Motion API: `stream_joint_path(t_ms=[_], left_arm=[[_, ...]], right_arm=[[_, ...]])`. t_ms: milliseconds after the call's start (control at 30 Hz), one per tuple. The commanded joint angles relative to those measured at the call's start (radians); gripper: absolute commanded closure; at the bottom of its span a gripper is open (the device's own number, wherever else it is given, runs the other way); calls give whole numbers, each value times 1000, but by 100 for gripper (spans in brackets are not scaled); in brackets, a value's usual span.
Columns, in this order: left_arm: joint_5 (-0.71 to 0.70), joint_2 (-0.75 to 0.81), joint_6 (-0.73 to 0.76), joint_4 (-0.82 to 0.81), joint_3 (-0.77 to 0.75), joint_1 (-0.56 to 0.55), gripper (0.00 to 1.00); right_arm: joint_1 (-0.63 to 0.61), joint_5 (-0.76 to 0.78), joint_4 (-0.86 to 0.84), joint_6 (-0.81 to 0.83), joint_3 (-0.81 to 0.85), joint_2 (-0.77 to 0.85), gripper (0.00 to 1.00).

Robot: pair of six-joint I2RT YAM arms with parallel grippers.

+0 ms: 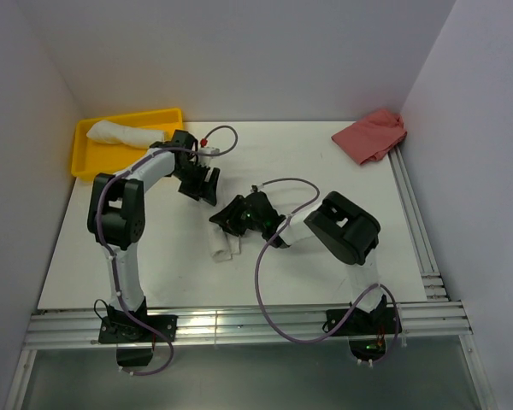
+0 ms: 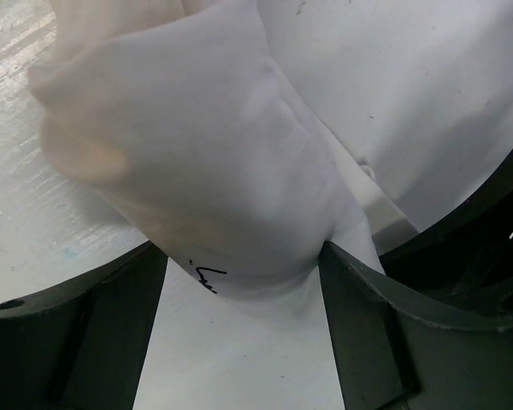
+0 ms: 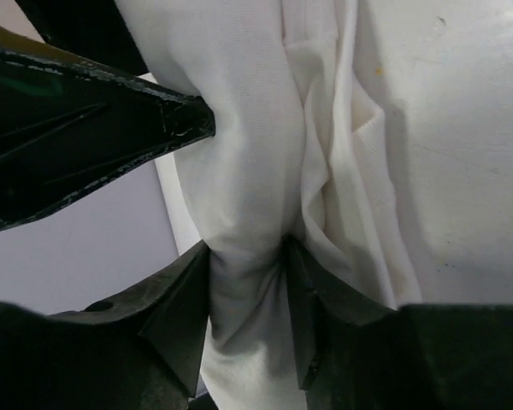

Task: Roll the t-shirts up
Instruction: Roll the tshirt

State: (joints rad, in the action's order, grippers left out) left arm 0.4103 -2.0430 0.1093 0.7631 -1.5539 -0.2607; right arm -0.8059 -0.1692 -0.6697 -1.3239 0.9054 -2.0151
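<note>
In the bright yellow plastic tray [image 1: 90,166] lies one rolled white cotton t-shirt [image 1: 120,132]. On the table [image 1: 308,154], a second, loosely rolled white t-shirt [image 1: 222,246] seems framed by the left gripper's [image 1: 203,186] wide jaws, though I cannot tell if they grip it. The right gripper's [image 3: 248,265] jaws clench its fold. Uneven pulling could unravel the roll.

t-shirt [image 1: 221,246] mostly hidden under right gripper [image 1: 228,224]; blurred in left wrist view

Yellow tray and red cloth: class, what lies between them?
In the top view, the left arm's wrist and looping cable sit beside the yellow tray; from there to the red cloth the table is bare.
</note>
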Motion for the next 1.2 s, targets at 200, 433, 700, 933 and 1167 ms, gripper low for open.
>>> stream_joint_path(t_ms=[200, 433, 700, 933, 1167], left_arm=[[-122, -14, -20, -47, -14, -44, 25], [-151, -14, -16, -30, -41, -61, 24], [-159, -31, -14, -13, -67, -72, 24], [-151, -42, -13, -2, -84, -77, 23], [-140, -39, -7, 8, -97, -80, 19]], right_arm=[[-35, 229, 502, 140, 59, 114, 43], [-111, 509, 803, 242, 225, 208, 43], [-234, 756, 1097, 353, 510, 93, 43], [-268, 820, 1243, 373, 697, -53, 43], [-266, 832, 1315, 348, 722, -131, 42]])
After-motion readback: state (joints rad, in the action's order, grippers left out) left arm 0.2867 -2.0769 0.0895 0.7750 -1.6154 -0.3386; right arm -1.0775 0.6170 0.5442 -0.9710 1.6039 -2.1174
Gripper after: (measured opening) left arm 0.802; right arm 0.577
